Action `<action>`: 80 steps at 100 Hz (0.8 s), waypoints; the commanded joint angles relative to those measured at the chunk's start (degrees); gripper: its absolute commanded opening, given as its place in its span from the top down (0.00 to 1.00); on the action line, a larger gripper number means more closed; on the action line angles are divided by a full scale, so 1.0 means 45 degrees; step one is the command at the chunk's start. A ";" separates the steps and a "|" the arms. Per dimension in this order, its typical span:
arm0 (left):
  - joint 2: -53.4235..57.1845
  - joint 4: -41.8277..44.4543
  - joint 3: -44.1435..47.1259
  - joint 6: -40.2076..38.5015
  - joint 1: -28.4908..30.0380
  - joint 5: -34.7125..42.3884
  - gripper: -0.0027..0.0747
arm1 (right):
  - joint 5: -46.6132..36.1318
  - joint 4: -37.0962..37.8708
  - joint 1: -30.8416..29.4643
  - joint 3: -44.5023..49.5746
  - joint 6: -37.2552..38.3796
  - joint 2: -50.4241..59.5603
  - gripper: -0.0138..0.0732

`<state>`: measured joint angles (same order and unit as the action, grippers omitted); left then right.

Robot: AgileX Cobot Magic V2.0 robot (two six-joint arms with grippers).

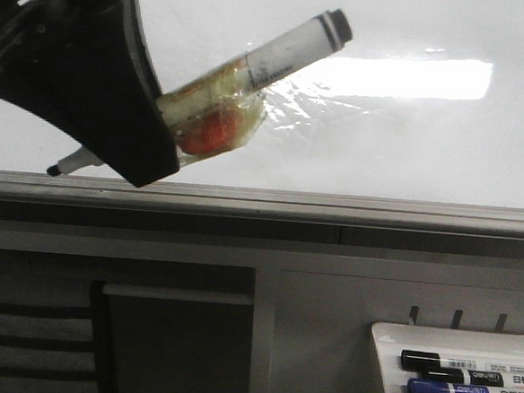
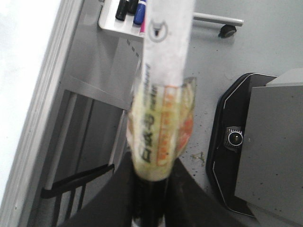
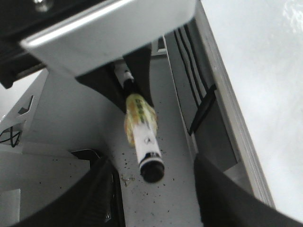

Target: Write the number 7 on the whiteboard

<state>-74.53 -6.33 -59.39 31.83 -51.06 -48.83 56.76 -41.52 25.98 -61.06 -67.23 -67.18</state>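
Note:
My left gripper (image 1: 162,145) is shut on a white marker (image 1: 285,54) wrapped in yellowed tape; the grip also shows in the left wrist view (image 2: 150,189). The marker's dark tip (image 1: 55,170) is at the lower left of the whiteboard (image 1: 410,135), just above its grey frame (image 1: 333,203). Whether the tip touches the board I cannot tell. No number 7 or other mark shows on the board. My right gripper (image 3: 158,198) is open and empty, held off the board, looking at the marker's back end (image 3: 151,168). The whiteboard is also in the right wrist view (image 3: 265,94).
A white marker tray (image 1: 387,336) hangs below the board at the right, holding a black marker (image 1: 439,362) and a blue marker (image 1: 446,389). A dark panel (image 1: 175,352) sits under the frame. In the left wrist view a black base (image 2: 227,156) stands on the grey floor.

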 commanded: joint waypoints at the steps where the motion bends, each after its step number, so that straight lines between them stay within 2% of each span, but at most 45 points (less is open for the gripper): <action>1: 0.0300 -0.0118 -0.0465 0.0226 -0.0107 0.0639 0.99 | -0.1155 -0.0537 0.0575 -0.0419 -0.0349 -0.0191 0.46; 19: 0.0300 -0.0118 -0.0465 0.0226 -0.0107 0.0791 0.99 | -0.1359 -0.0537 0.1386 -0.0419 -0.0678 -0.1061 0.46; 65: 0.0300 -0.0118 -0.0465 0.0226 -0.0107 0.0844 0.99 | -0.1133 -0.0937 0.1412 -0.0448 -0.0678 -0.1671 0.46; 71: 0.0300 -0.0118 -0.0465 0.0226 -0.0107 0.0844 0.99 | -0.1130 -0.0937 0.1412 -0.0448 -0.0678 -0.1671 0.50; 80: 0.0300 -0.0118 -0.0465 0.0226 -0.0107 0.0844 0.99 | -0.1130 -0.0874 0.1412 -0.0448 -0.0678 -0.1671 0.61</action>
<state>-74.53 -6.33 -59.39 32.75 -51.06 -47.93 52.27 -42.92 32.24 -61.16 -69.43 -76.00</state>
